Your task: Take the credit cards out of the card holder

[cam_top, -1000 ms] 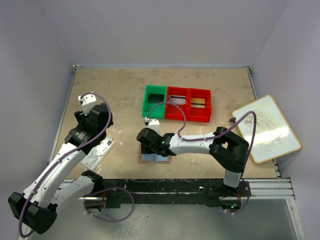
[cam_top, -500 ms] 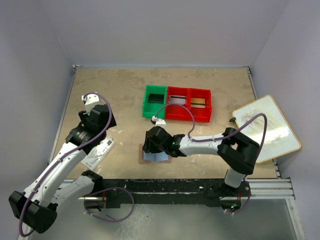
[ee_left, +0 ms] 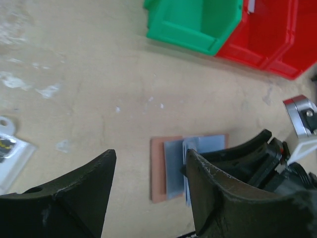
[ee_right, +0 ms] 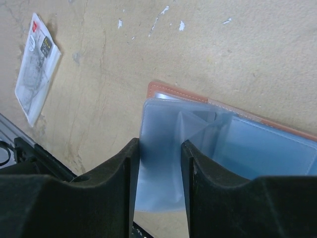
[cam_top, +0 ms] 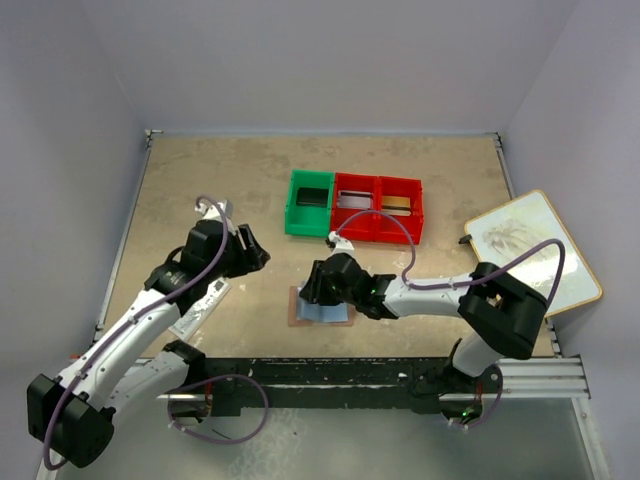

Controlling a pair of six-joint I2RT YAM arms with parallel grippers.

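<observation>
Surface: beige speckled tabletop (cam_top: pixel 200 190), white scuffs | Enclosure: plain pale lavender-grey walls (cam_top: pixel 330 60), three sides | Near edge: black and silver metal rail (cam_top: pixel 545 372) | Light: even, soft shadows

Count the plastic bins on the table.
3: the green bin at left, the middle red bin beside it, the right red bin ending the row. None seem hidden.
</observation>
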